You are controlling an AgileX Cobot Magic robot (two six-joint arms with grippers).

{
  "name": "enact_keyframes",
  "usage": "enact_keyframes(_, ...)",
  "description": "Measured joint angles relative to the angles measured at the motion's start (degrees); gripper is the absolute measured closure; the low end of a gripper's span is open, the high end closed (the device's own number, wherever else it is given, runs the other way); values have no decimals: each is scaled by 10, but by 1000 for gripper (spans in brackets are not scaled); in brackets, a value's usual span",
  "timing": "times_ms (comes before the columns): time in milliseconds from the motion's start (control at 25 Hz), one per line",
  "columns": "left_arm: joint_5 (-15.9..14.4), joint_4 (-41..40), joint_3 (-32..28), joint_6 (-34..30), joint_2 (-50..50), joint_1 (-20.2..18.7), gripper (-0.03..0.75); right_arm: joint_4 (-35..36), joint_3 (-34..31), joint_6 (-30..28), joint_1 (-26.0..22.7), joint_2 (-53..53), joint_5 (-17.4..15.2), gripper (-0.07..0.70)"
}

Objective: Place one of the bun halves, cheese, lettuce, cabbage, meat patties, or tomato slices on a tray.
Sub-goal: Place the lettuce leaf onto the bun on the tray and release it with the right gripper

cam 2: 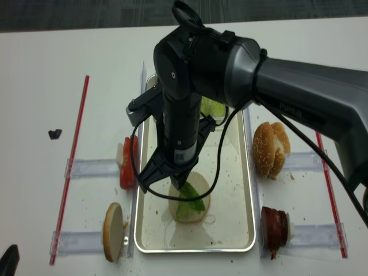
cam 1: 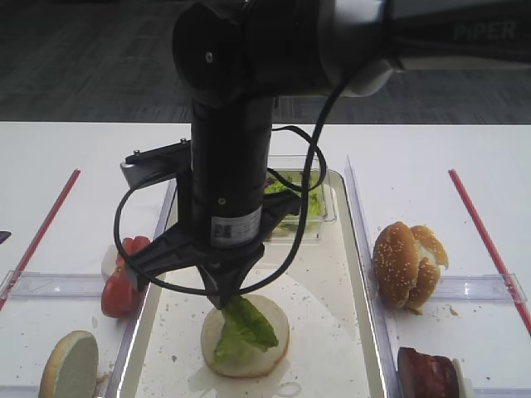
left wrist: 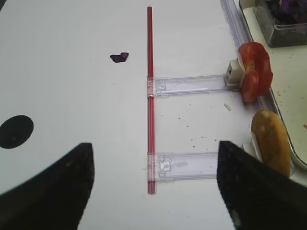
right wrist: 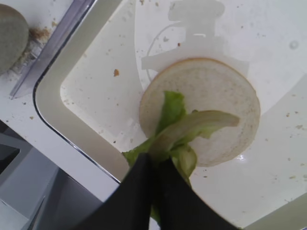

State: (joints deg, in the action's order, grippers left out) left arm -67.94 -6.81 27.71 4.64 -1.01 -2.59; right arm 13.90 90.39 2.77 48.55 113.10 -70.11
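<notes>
One lettuce leaf (right wrist: 184, 127) is being pinched in my right pincer (right wrist: 156, 167), draping onto the bun half (cam 1: 246, 336) lying in the tray (cam 1: 348, 332). My left pincer (left wrist: 153, 184) is hovering, spread wide, over the near left part of the tabletop (left wrist: 72, 72).

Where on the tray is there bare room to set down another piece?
Free: the tray floor right of the bun half, and the strip along its near rim. Crowded: the middle, where the right gripper holds lettuce over the bun, and the far end with the salad container.
</notes>
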Motion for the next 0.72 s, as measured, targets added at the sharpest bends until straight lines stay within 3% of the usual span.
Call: enact_keyframes(720,0,0,0,0,0,0,224,-14,-23,-1,0,0,2,573)
